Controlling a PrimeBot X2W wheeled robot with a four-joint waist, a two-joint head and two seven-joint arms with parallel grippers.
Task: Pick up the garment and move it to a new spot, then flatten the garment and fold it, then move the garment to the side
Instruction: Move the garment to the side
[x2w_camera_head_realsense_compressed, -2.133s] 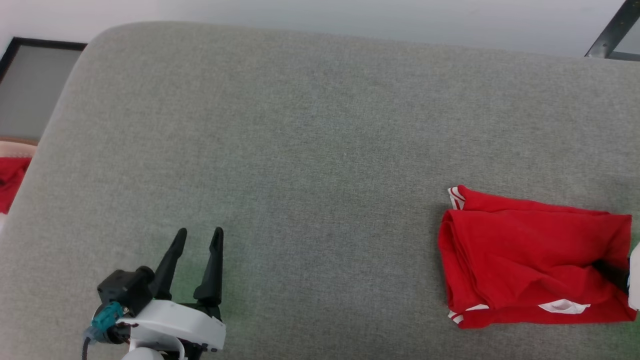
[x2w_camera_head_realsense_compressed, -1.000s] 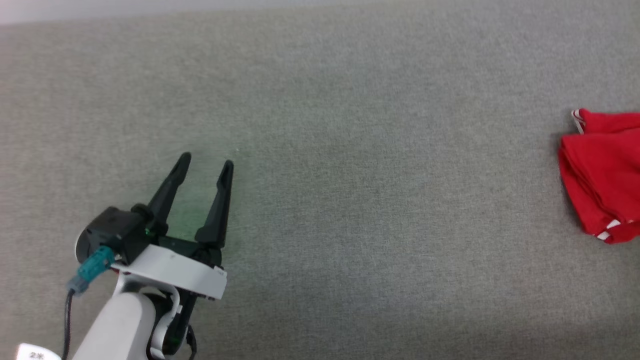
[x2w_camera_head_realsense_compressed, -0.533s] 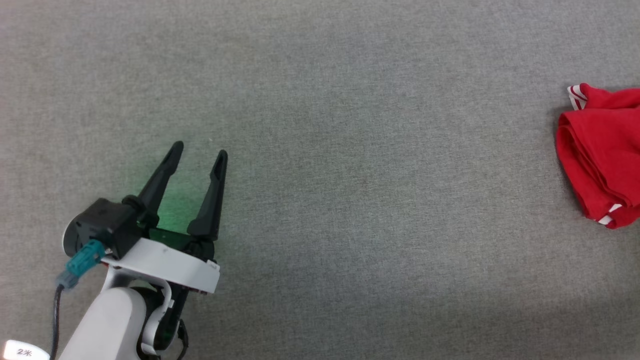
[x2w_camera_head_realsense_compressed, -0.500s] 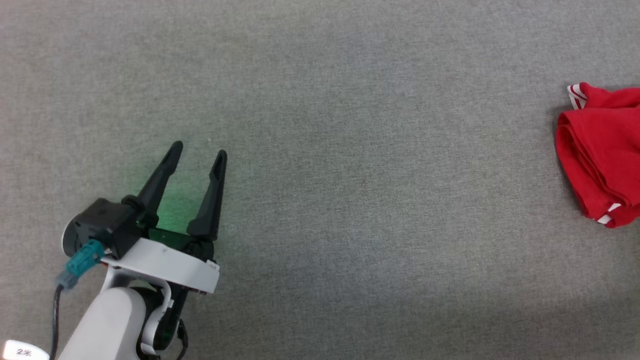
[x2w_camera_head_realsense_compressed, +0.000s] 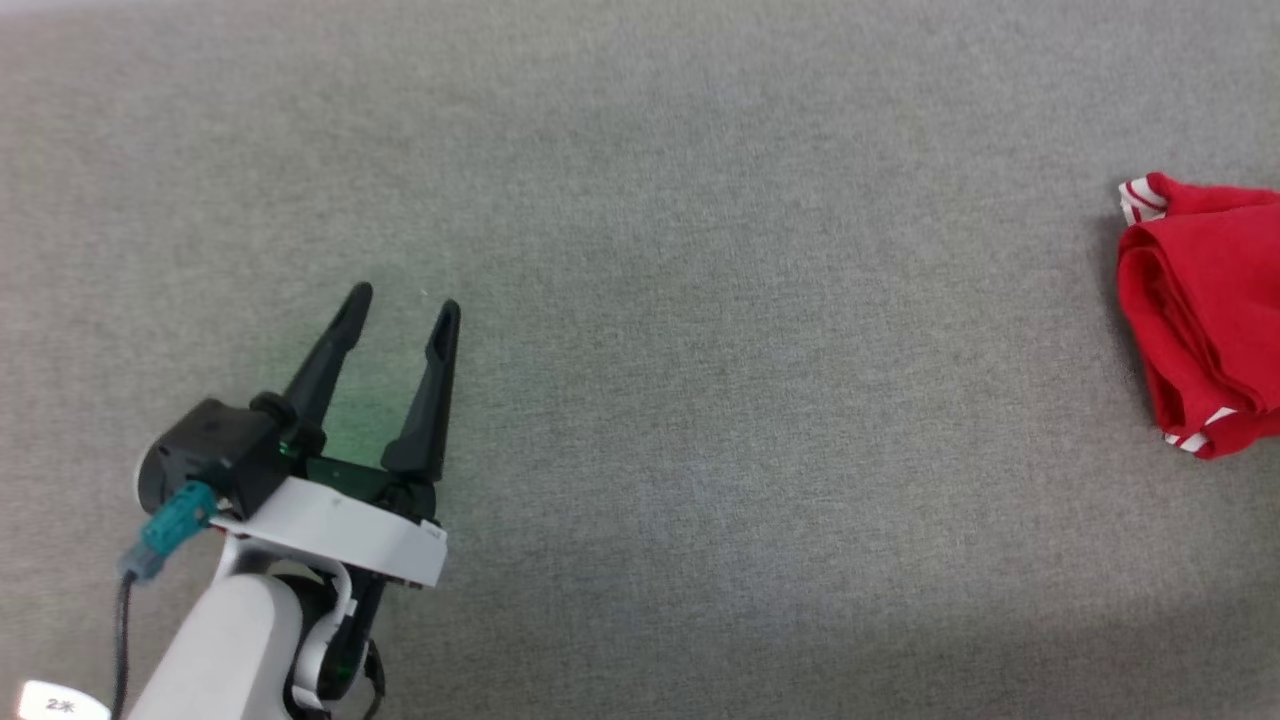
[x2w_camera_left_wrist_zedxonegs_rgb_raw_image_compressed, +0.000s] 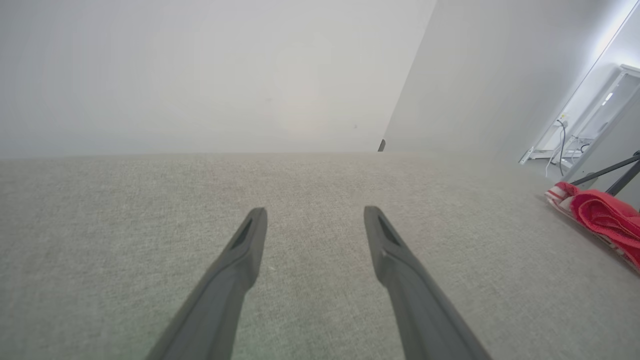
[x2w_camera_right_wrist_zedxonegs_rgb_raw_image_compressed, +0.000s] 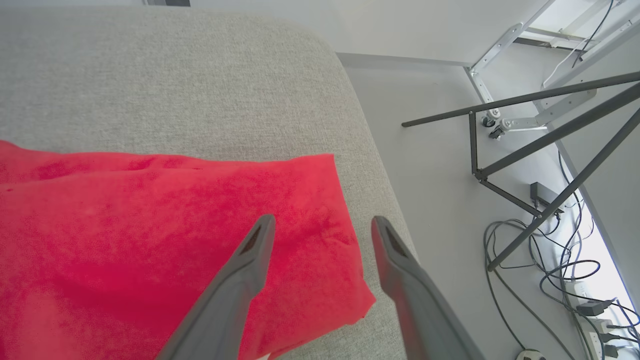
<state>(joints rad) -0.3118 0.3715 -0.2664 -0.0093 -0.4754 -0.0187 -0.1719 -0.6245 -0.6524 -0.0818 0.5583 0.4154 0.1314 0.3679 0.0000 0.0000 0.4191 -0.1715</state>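
The folded garment (x2w_camera_head_realsense_compressed: 1205, 320) is laid at the bench's (x2w_camera_head_realsense_compressed: 700, 350) right end, seemingly set aside as the task asks; its long axis appears to run left-right, striped corners pointing left. The right claw (x2w_camera_right_wrist_zedxonegs_rgb_raw_image_compressed: 321, 220) is held wide open, empty, over it; the left claw (x2w_camera_head_realsense_compressed: 405, 298) likewise, well apart

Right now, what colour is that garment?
Bright red garment with white striped trim, clearest in head view.

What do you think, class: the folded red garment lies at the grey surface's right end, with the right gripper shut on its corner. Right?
The right gripper is open, not shut: the right wrist view shows its fingers spread apart at a corner of the garment. The rest stands.
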